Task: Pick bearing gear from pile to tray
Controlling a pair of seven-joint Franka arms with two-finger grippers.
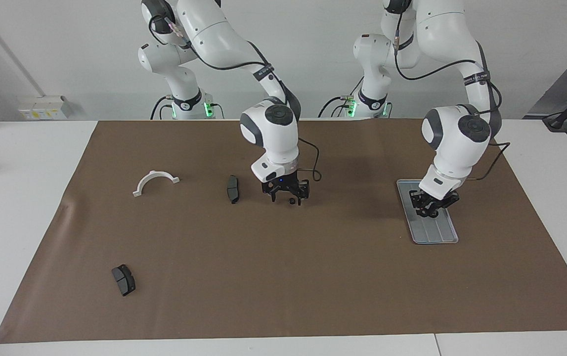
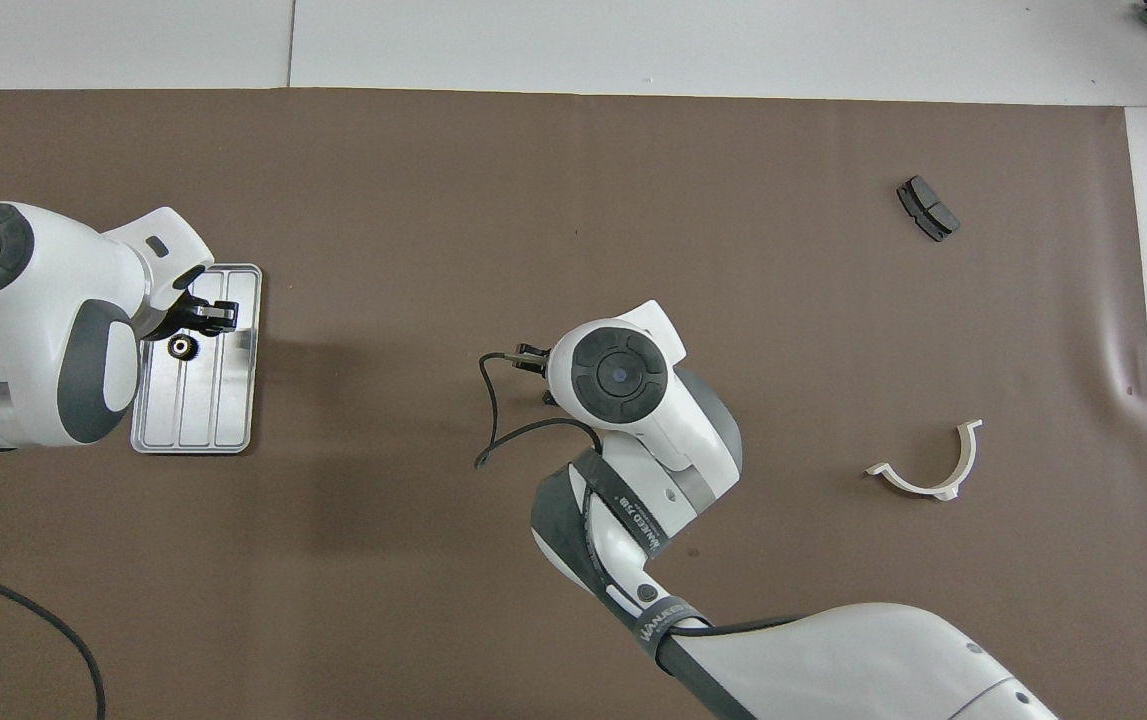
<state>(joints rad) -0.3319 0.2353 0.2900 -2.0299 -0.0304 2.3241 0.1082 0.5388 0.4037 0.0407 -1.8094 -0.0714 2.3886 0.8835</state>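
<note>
On the brown mat (image 1: 283,277), left gripper (image 1: 431,206) over tray (image 1: 449,236), right gripper (image 1: 286,196) spread around a ring (image 1: 291,201).

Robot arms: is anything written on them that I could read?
White lettering on the black band around the right arm: too blurred to read.
White lettering on the black band around the left arm: too small to read.
Nothing else legible.

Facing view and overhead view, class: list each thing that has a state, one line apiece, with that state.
Tray: flat on the mat, one gear in it.
Gear: lying in the tray.
Left gripper: over the tray.
Right gripper: low over a small black ring.
White bracket: lying loose.
Two grey pads: lying apart.
</note>
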